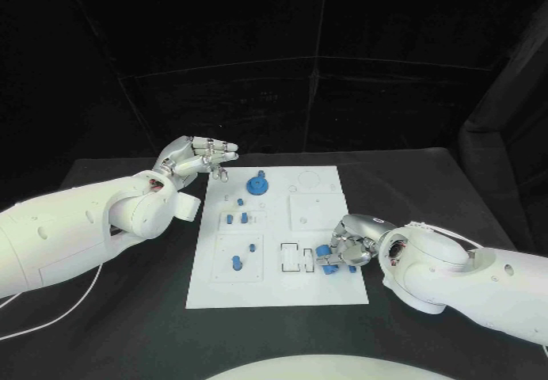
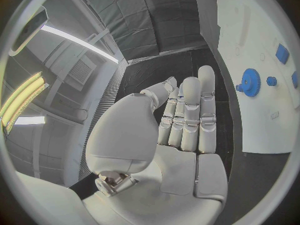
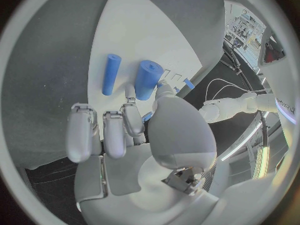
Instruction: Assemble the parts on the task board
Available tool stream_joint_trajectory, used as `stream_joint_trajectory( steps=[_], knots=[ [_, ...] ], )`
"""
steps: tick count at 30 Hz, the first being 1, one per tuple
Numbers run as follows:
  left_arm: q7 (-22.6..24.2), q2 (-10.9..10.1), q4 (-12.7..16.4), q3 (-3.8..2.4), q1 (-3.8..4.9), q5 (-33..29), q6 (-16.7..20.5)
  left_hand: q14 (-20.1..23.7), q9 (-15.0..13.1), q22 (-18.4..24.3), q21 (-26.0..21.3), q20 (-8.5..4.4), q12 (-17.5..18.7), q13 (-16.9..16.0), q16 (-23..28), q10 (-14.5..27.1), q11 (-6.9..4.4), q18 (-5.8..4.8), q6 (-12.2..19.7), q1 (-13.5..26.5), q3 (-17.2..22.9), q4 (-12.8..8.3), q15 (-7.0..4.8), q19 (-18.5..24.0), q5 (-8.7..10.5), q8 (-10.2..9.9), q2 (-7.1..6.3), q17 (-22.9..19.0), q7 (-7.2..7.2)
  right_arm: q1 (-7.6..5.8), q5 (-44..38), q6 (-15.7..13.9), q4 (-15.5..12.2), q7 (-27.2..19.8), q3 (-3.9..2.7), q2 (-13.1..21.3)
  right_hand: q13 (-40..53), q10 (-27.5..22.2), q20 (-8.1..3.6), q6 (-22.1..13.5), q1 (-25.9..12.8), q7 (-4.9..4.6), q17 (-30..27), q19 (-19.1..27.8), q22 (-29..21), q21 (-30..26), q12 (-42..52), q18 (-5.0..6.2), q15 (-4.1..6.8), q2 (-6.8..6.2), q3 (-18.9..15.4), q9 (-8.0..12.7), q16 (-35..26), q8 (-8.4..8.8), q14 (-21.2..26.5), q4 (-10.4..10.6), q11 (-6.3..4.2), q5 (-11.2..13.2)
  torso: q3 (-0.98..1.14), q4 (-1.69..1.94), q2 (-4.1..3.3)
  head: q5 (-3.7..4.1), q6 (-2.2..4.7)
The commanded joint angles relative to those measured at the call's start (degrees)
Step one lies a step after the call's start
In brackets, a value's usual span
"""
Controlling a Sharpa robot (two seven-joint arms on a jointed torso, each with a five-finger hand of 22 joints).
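My right hand (image 1: pixel 348 245) pinches a blue cylinder part (image 3: pixel 148 79) at the task board's (image 1: pixel 343 294) near right edge. My left hand (image 1: pixel 200 158) hovers empty, fingers extended, off the board's far left corner.

No text, label or number can be read anywhere

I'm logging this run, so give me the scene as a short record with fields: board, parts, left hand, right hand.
board: white task board in the middle of the black table
parts: blue gear near the board's far edge; small blue pieces further in
left hand: left hand raised beside the board's far left corner, holding nothing
right hand: right hand at the board's right edge, fingers on a blue cylinder
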State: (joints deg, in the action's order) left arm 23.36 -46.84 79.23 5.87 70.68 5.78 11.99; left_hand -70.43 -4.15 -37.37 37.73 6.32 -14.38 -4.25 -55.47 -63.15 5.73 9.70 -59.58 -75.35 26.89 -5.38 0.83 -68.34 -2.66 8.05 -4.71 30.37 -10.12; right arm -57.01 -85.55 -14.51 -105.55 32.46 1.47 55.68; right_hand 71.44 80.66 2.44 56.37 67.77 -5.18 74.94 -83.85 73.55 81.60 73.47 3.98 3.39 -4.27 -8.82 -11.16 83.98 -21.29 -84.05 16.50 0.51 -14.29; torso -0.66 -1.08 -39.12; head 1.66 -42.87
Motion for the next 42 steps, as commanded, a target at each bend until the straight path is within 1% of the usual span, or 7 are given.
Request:
stream_joint_trajectory(
  steps=[1,5,10,19,27,33,42],
  knots=[
    [0.58,-0.04,0.15,-0.05,0.07,-0.18,-0.38,0.24,-0.03,0.06,-0.23,0.12,-0.25,-0.07,0.08,0.42,0.08,0.77,0.01,0.09,-0.40,0.05,-0.03,0.44,-0.16,0.30,0.71,-0.06,0.05,0.57,-1.65,2.17,0.49,1.50,0.31,-0.55,0.11,0.28,-0.04,-0.54,0.34,0.17,0.38,-0.58,0.08,0.25,0.07,-0.70,0.31,-0.21,-0.42,0.03,0.25,0.10,-3.50,0.02,-0.10,-0.69,-0.03,0.02,0.00,-0.07,-0.08],
    [0.53,-0.07,0.17,-0.05,0.07,-0.18,-0.46,0.24,-0.03,0.06,-0.23,0.12,-0.25,-0.07,0.08,0.42,0.08,0.77,0.01,0.09,-0.40,0.05,-0.03,0.44,-0.16,0.30,0.71,-0.06,0.05,0.85,-2.36,1.81,0.85,1.97,0.31,-1.10,0.53,0.26,-0.03,-0.90,1.35,0.18,0.50,-0.56,0.17,0.30,0.10,-0.71,0.31,0.27,-0.55,-0.53,0.30,-0.52,-3.50,-0.05,-0.11,-2.26,-0.02,0.04,0.01,-0.13,-0.11],
    [0.47,-0.19,0.22,-0.05,0.07,-0.18,-0.50,0.24,-0.03,0.06,-0.23,0.12,-0.25,-0.07,0.08,0.42,0.08,0.77,0.01,0.09,-0.40,0.05,-0.03,0.44,-0.16,0.30,0.71,-0.06,0.05,0.98,-2.76,-0.83,0.56,1.62,0.30,-1.04,1.49,0.63,-0.09,-0.87,2.88,0.35,0.82,-0.68,0.59,0.51,0.54,-0.78,0.42,1.49,-0.55,-1.34,0.45,-1.49,-3.54,-0.26,-0.26,-6.06,-0.01,-0.06,0.06,-0.21,-0.06],
    [0.44,-0.31,0.19,-0.05,0.07,-0.18,-0.57,0.25,-0.04,0.09,-0.27,0.12,-0.34,-0.08,0.05,0.43,0.07,0.78,0.00,0.10,-0.45,0.04,-0.04,0.42,-0.16,0.35,0.75,-0.12,0.07,1.02,4.04,-11.52,-2.66,-2.53,0.27,1.14,1.99,0.71,-0.31,-1.43,5.22,0.41,1.32,-0.78,0.99,0.72,0.08,-0.84,0.54,2.87,-1.01,-2.51,0.67,-2.34,-3.60,-0.53,-0.38,-13.72,-0.06,-0.03,0.09,-0.32,0.07],
    [0.45,-0.32,0.20,-0.05,0.07,-0.18,-0.60,0.25,-0.04,0.09,-0.27,0.12,-0.34,-0.08,0.05,0.43,0.07,0.78,0.00,0.10,-0.45,0.04,-0.04,0.42,-0.16,0.35,0.75,-0.12,0.07,1.00,8.91,-16.61,-4.73,-5.03,0.25,1.74,2.24,0.84,-0.34,-1.42,5.48,0.45,1.63,-0.84,1.18,0.82,0.06,-0.88,0.56,3.23,-1.21,-2.80,0.80,-2.53,-3.66,-0.36,-0.42,-15.42,-0.09,0.13,0.01,-0.45,0.42],
    [0.41,-0.38,0.26,-0.04,0.07,-0.18,-0.61,0.25,-0.04,0.09,-0.27,0.12,-0.34,-0.08,0.05,0.43,0.07,0.78,0.00,0.10,-0.45,0.04,-0.04,0.42,-0.16,0.35,0.75,-0.12,0.07,0.99,10.77,-16.25,-4.84,-5.39,0.23,0.85,2.35,0.92,-0.36,-1.34,5.44,0.48,1.87,-0.90,1.34,0.91,0.08,-0.90,0.59,3.41,-1.31,-2.91,0.90,-2.62,-3.70,-0.25,-0.45,-15.85,-0.10,0.02,-0.02,-0.73,0.42],
    [0.26,-0.29,0.34,-0.04,0.07,-0.18,-0.85,0.25,-0.04,0.09,-0.27,0.12,-0.34,-0.08,0.05,0.43,0.07,0.78,0.00,0.10,-0.45,0.04,-0.04,0.42,-0.16,0.35,0.75,-0.12,0.07,0.98,12.40,-10.79,-3.35,-2.10,0.23,-2.17,2.87,1.40,-0.59,0.48,3.60,1.12,3.41,-1.27,2.35,1.44,0.13,-1.09,0.94,4.59,-2.22,-3.70,1.55,-3.23,-3.95,0.06,-0.95,-15.39,-0.12,0.07,-0.03,-0.80,0.16]
  ],
)
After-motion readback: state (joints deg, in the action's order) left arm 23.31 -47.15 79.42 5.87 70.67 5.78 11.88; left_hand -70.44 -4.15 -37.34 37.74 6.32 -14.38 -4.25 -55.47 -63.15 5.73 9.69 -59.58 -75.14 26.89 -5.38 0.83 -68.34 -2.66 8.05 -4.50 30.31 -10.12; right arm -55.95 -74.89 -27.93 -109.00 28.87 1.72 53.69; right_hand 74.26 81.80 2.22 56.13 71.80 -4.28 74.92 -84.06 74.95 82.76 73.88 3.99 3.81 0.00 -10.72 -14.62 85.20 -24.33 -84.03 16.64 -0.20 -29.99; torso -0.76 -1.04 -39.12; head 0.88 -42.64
